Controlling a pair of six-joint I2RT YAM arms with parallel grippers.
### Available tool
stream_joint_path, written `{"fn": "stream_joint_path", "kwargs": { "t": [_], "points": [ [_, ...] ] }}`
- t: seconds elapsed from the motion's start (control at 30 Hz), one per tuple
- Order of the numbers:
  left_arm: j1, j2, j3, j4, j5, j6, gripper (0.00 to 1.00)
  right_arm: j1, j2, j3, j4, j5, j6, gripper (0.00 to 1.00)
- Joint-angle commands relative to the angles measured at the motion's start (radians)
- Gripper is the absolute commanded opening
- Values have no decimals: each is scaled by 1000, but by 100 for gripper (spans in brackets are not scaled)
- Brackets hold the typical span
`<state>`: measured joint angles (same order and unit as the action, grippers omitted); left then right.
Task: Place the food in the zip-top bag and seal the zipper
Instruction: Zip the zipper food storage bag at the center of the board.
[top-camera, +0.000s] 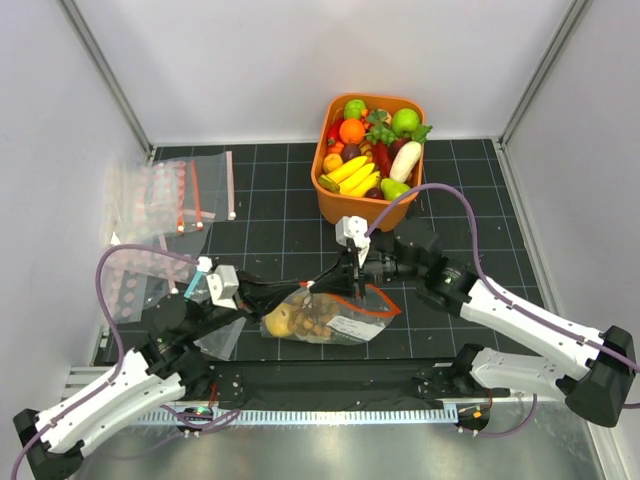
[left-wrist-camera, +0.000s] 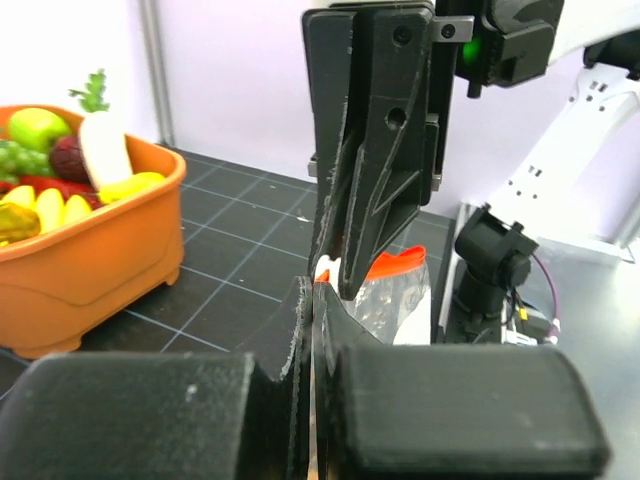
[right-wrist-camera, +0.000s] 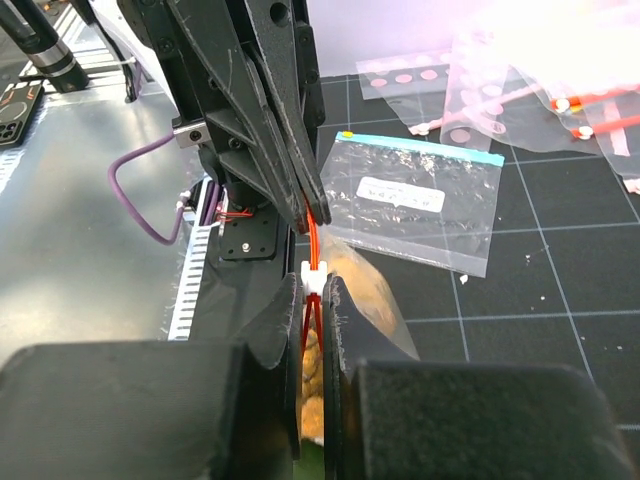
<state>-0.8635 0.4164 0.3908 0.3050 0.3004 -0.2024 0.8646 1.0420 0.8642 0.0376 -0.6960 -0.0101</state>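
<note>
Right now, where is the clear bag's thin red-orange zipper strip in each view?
Top external: centre, red-orange zipper strip at the clear plastic bag's right edge.
Left wrist: centre, beside the right hand.
Right wrist: centre, a vertical line below the left hand.
Shared landmark: black gridded mat.

An orange plastic tub (top-camera: 345, 208) is seen beyond the right claw (top-camera: 352, 290), well apart from it. It is heaped with toy fruit and vegetables: bananas, a green apple, an orange, grapes. A flat clear plastic bag with a teal closure strip and a white label (right-wrist-camera: 420, 200) is laid to the left of the left claw (top-camera: 312, 288), partly hidden in the top view. A loose pile of clear bags with red strips and pink dots (top-camera: 165, 200) is spread far off to that claw's left. Both claws are underlain by a black gridded mat (top-camera: 270, 200), and a brushed metal surface (top-camera: 300, 450) lies nearer than both.
</note>
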Motion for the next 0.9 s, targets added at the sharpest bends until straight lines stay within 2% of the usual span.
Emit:
{"fn": "stream_joint_path", "kwargs": {
  "t": [0.0,0.13,0.17,0.27,0.37,0.43,0.47,0.53,0.57,0.67,0.87],
  "points": [
    [9,-91,-18,33,-176,17,0,-3,-4,38,1,19,-10,1],
    [9,-185,-49,-15,-291,18,0,-3,1,39,-7,38,-13,1],
    [8,-227,-55,-26,-367,18,0,-4,3,42,-10,44,-14,1],
    [8,-321,-88,-35,-431,18,0,-3,9,44,-15,41,-16,1],
    [3,-331,-115,14,-422,17,1,-1,16,48,-18,33,-16,1],
    [1,-286,-101,34,-367,20,9,-3,16,50,-16,32,-16,1],
    [3,-257,-92,42,-336,20,21,-3,18,49,-16,26,-16,1],
    [1,-147,-50,42,-241,15,34,-3,15,49,-16,23,-16,1],
    [1,-113,-32,37,-219,14,45,-3,12,48,-16,23,-16,1],
    [1,8,22,17,-146,8,55,-3,9,47,-15,18,-16,1],
    [3,91,39,48,-57,0,63,-3,10,47,-15,9,-14,1]
  ]
}}
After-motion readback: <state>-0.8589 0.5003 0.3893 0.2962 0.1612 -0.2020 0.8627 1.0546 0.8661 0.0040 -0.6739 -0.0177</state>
